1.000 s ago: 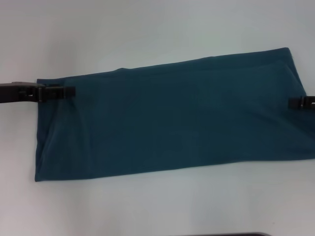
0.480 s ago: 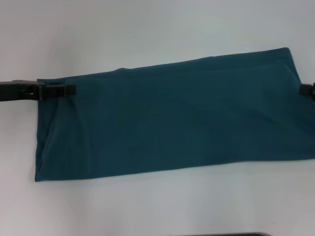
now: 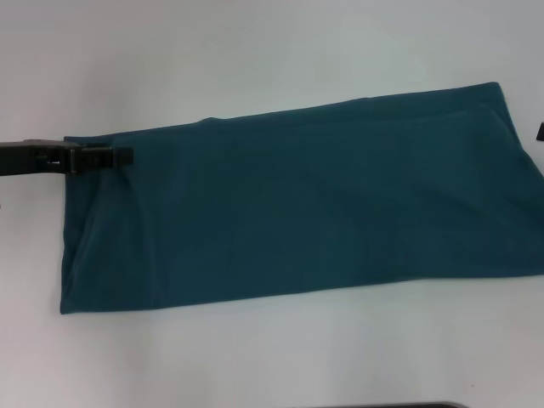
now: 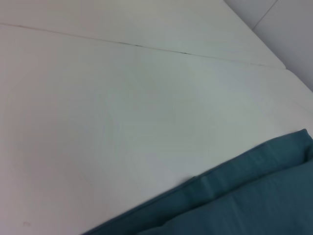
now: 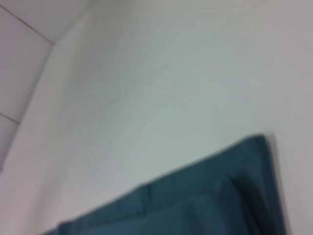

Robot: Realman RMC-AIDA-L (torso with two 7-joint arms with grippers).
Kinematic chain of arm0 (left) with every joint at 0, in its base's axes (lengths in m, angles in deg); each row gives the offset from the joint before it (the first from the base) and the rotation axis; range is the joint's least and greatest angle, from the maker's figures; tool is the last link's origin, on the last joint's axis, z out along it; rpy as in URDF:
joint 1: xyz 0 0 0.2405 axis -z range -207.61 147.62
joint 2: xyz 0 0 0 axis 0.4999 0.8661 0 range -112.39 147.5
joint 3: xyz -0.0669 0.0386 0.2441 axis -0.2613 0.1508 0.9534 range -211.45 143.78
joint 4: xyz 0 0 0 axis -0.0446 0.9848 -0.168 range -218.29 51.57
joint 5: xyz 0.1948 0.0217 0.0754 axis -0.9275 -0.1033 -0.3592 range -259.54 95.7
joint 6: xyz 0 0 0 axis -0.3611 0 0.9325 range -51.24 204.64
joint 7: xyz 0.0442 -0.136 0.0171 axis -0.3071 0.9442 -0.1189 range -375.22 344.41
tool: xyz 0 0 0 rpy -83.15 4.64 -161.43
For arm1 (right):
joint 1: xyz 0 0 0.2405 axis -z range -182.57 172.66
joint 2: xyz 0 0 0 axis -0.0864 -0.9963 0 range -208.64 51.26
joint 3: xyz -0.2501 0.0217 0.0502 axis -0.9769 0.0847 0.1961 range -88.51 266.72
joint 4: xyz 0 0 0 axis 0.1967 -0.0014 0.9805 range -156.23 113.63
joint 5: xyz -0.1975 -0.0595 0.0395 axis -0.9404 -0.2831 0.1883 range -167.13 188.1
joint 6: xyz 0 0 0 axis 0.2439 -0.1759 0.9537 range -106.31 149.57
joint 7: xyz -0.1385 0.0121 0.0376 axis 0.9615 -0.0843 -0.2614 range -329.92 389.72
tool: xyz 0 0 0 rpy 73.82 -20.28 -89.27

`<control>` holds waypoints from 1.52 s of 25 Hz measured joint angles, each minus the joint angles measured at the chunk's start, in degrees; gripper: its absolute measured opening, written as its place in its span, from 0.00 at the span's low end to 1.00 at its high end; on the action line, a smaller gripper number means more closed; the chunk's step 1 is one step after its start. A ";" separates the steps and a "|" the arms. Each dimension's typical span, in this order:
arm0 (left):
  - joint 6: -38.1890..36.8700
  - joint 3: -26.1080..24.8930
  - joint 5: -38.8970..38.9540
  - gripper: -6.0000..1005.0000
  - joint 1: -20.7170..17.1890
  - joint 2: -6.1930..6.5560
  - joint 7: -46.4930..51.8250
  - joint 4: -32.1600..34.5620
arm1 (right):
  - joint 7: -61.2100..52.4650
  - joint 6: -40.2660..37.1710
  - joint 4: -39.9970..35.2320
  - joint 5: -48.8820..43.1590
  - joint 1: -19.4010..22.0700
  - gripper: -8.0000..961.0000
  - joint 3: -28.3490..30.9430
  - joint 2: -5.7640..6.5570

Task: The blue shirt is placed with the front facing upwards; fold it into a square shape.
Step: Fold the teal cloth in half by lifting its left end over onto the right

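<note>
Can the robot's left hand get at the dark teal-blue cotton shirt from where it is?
Probably yes. The left hand already lies over the left end of the dark teal-blue cotton shirt, which is spread in a long folded strip on the white table, and nothing stands between them.

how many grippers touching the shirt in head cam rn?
0. The left gripper hovers over the blue shirt at its left end. The right gripper is a sliver at the frame's right edge, off the cloth.

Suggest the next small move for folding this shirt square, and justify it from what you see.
Probably lift the left end and carry it toward the right end. The blue shirt lies as a long band, and the left gripper sits at its left edge; the right gripper is nearly out of view.
</note>
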 joint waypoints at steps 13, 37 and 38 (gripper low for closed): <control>-0.68 -0.20 -0.59 0.61 -2.28 1.81 2.35 -0.22 | 6.69 1.00 0.03 5.09 -0.30 0.72 -0.16 -0.84; -1.20 0.18 -7.82 0.61 -0.83 2.81 13.97 -0.03 | 26.62 1.73 -4.06 21.60 -1.56 0.71 -2.82 -2.34; -1.27 0.19 -8.01 0.61 -0.73 2.82 14.33 -0.01 | 26.62 1.76 -4.01 21.60 -1.61 0.71 -2.82 -2.27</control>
